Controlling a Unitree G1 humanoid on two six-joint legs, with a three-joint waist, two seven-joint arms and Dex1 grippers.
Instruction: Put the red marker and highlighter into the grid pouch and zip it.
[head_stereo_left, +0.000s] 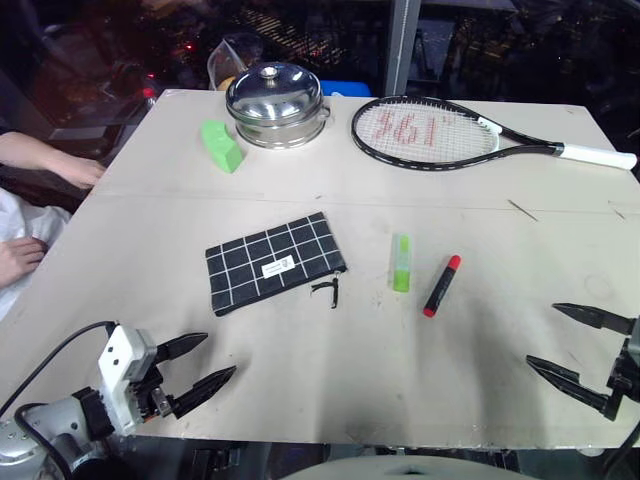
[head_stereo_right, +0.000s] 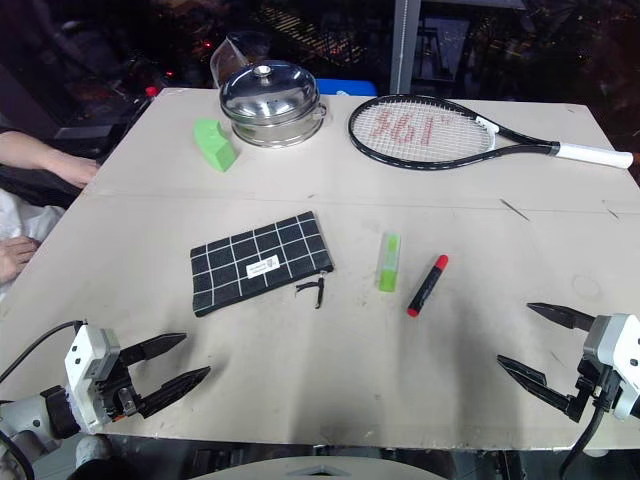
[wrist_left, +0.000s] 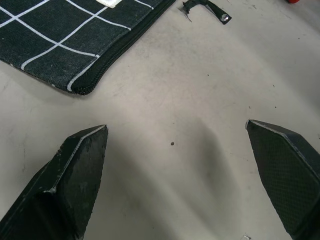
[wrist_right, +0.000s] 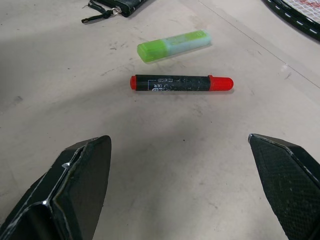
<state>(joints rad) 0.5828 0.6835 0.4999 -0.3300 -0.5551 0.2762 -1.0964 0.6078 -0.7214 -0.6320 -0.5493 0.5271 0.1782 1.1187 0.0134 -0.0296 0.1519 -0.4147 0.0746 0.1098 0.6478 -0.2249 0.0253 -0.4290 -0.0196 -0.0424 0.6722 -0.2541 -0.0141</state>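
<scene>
Both grippers, left gripper (head_stereo_left: 198, 365) and right gripper (head_stereo_left: 567, 342), wait spread wide at the frame's lower corners, empty; grid pouch (head_stereo_left: 274, 261), highlighter (head_stereo_left: 401, 263), red marker (head_stereo_left: 441, 285) lie mid-frame, untouched

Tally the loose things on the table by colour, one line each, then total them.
Green: 2, the highlighter and the wedge block
Red and black: 1, the marker
Black with white: 2, the grid pouch and the racket
Silver: 1, the lidded pot
Total: 6
</scene>
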